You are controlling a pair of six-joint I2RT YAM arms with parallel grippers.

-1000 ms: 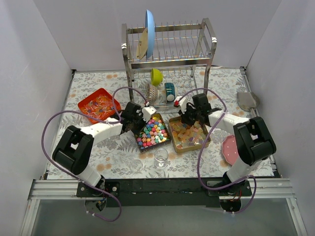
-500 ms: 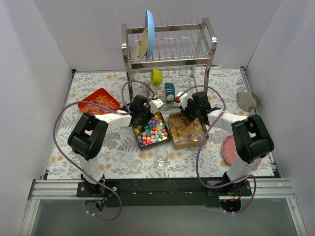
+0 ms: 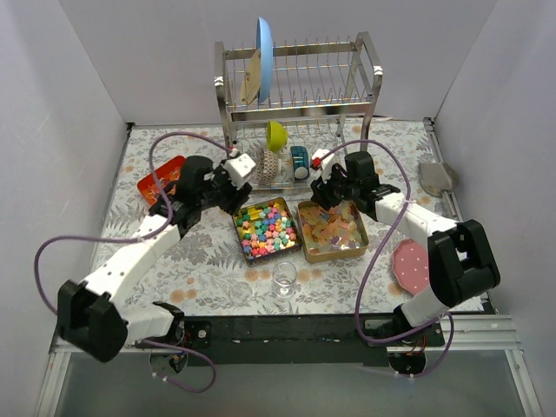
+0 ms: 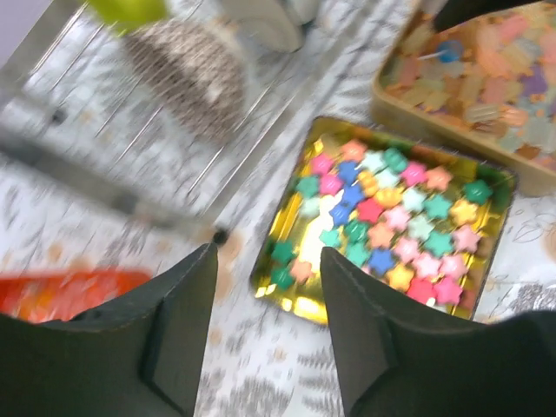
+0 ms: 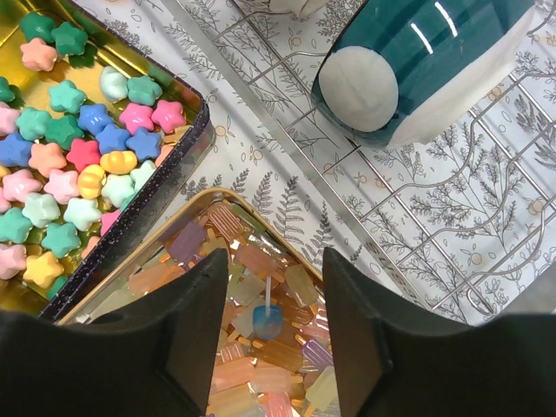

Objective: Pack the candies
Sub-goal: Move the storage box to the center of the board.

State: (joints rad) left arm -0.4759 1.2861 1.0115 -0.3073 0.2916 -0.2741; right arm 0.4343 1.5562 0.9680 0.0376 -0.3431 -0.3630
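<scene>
The candies (image 3: 267,228) are small bright stars heaped in a gold tin (image 3: 294,245) at the table's middle; they also show in the left wrist view (image 4: 391,226) and right wrist view (image 5: 69,165). A second tin (image 3: 361,236) to its right holds translucent lolly-shaped sweets (image 5: 261,365). A small clear glass (image 3: 284,276) stands in front of the tins. My left gripper (image 3: 228,189) (image 4: 268,252) hovers open off the star tin's back left corner, holding nothing. My right gripper (image 3: 328,198) (image 5: 275,256) hangs open over the back of the second tin, also holding nothing.
A metal dish rack (image 3: 300,95) stands at the back with a blue plate (image 3: 264,61), a green cup (image 3: 276,135), a patterned cup (image 3: 270,162) and a teal mug (image 3: 300,161) (image 5: 434,61). A red tray (image 3: 165,178) lies back left; a pink plate (image 3: 410,265) lies at right.
Both grippers were shut and now stand open. The left arm has drawn back and left off the star tin. The right gripper has shifted slightly toward the rack.
</scene>
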